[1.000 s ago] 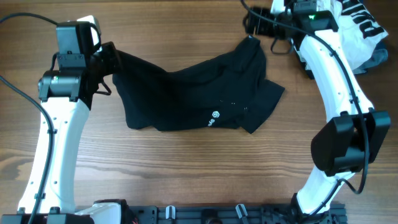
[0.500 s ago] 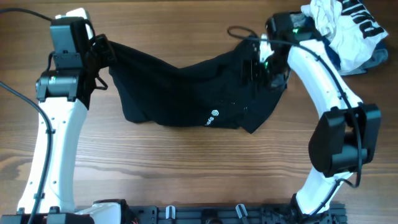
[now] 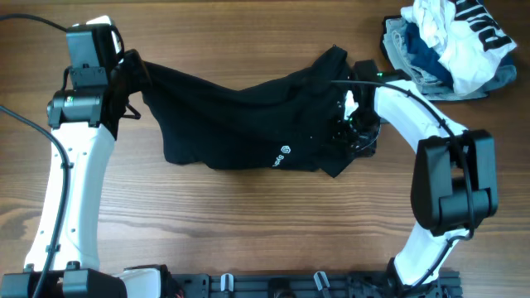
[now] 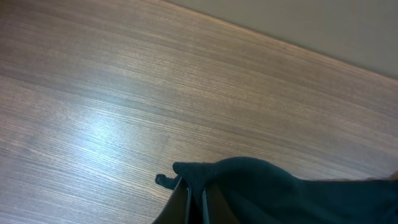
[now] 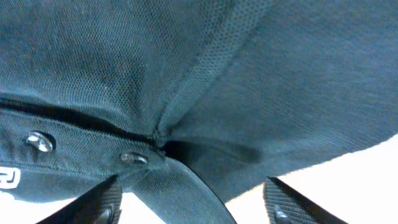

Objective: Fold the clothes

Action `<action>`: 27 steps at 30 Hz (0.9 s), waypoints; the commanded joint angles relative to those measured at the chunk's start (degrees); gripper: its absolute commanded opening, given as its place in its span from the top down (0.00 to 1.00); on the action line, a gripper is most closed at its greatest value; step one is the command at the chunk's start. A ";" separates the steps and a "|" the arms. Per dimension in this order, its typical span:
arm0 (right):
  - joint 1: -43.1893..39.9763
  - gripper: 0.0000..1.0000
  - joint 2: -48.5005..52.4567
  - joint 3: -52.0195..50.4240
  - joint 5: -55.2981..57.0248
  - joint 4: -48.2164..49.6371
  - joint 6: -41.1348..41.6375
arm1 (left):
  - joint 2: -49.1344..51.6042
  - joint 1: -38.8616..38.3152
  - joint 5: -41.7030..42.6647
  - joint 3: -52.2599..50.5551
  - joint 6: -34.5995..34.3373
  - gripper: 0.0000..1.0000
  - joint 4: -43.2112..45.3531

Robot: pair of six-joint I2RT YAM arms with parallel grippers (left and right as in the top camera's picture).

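The black garment [image 3: 240, 120] lies spread across the middle of the table, its small white round logo [image 3: 285, 151] near the front edge. My left gripper [image 3: 132, 73] is shut on the garment's left corner and holds it raised; the left wrist view shows black fabric [image 4: 261, 193] pinched between the fingers [image 4: 195, 202]. My right gripper [image 3: 354, 126] is down on the garment's right side, open. In the right wrist view its fingertips [image 5: 193, 202] stand wide apart over black mesh fabric [image 5: 186, 68] with a button placket.
A heap of white, black-lettered and light-blue clothes [image 3: 447, 45] lies at the back right corner. Bare wooden table [image 3: 248, 223] runs along the front and at the left [image 4: 124, 93].
My right arm swung from the back right heap down onto the garment's right side. My left gripper kept hold of the left corner, shifting slightly back.
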 commanded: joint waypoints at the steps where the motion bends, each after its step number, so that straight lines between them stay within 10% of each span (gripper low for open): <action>1: 2.29 0.68 -0.52 -2.54 -1.05 2.23 2.36 | 0.33 0.37 -0.98 0.39 0.92 0.96 -0.04; 4: 3.10 0.96 -0.87 -2.56 -0.48 3.63 2.97 | 0.33 0.37 -0.98 0.39 0.92 0.96 -0.28; 10: 1.60 0.96 -4.07 6.14 0.11 4.50 -10.01 | 0.48 0.37 -0.98 0.39 0.87 0.96 -2.23; 23: -2.51 0.95 -3.56 22.71 6.03 14.91 -9.31 | 0.81 0.37 -0.98 0.39 0.87 0.96 -3.65; 27: -2.38 0.44 -3.19 22.58 4.87 4.44 -8.44 | 1.18 0.37 -0.98 0.39 0.87 0.96 -3.93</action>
